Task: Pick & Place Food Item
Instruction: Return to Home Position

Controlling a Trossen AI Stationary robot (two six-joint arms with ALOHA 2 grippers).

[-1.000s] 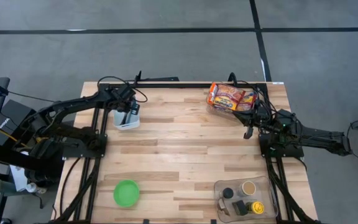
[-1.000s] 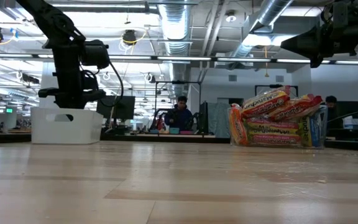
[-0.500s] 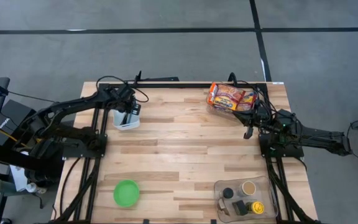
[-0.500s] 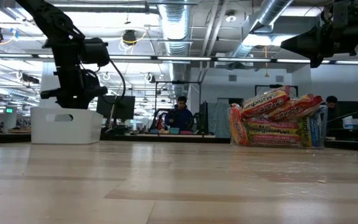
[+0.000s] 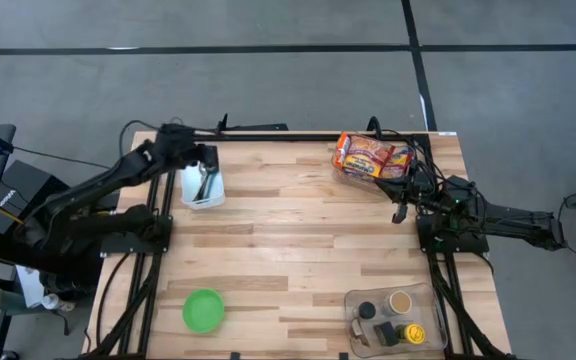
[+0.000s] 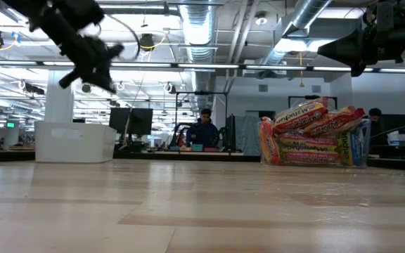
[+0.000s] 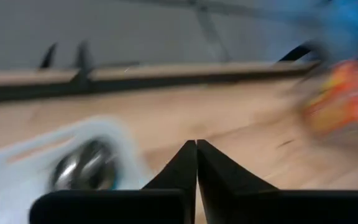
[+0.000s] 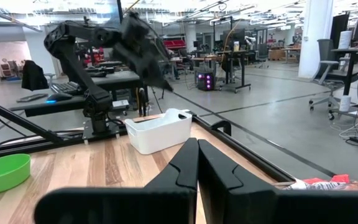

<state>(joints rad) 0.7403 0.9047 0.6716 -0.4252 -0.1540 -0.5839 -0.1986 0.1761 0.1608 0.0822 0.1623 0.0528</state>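
Observation:
Several orange food packets [image 5: 373, 157] lie heaped at the table's far right, also seen in the low view [image 6: 313, 137]. A white bin [image 5: 203, 186] stands at the far left; a dark, silvery item [image 7: 82, 171] lies inside it. My left gripper [image 5: 201, 168] hangs shut above the bin, slanting down, nothing between its fingers [image 7: 196, 149]. In the low view it is raised well clear of the bin [image 6: 76, 142]. My right gripper [image 5: 400, 212] waits shut near the table's right edge, just in front of the packets.
A green bowl [image 5: 204, 310] sits near the front left. A clear tray [image 5: 396, 318] with small jars stands at the front right. Bare wooden tabletop spreads between the bin and the packets. People sit at desks in the room beyond.
My left gripper has risen out of the white bin and tipped from pointing steeply down toward a shallower slant. It now hangs above the bin's rim. The bin and the packets have stayed where they were.

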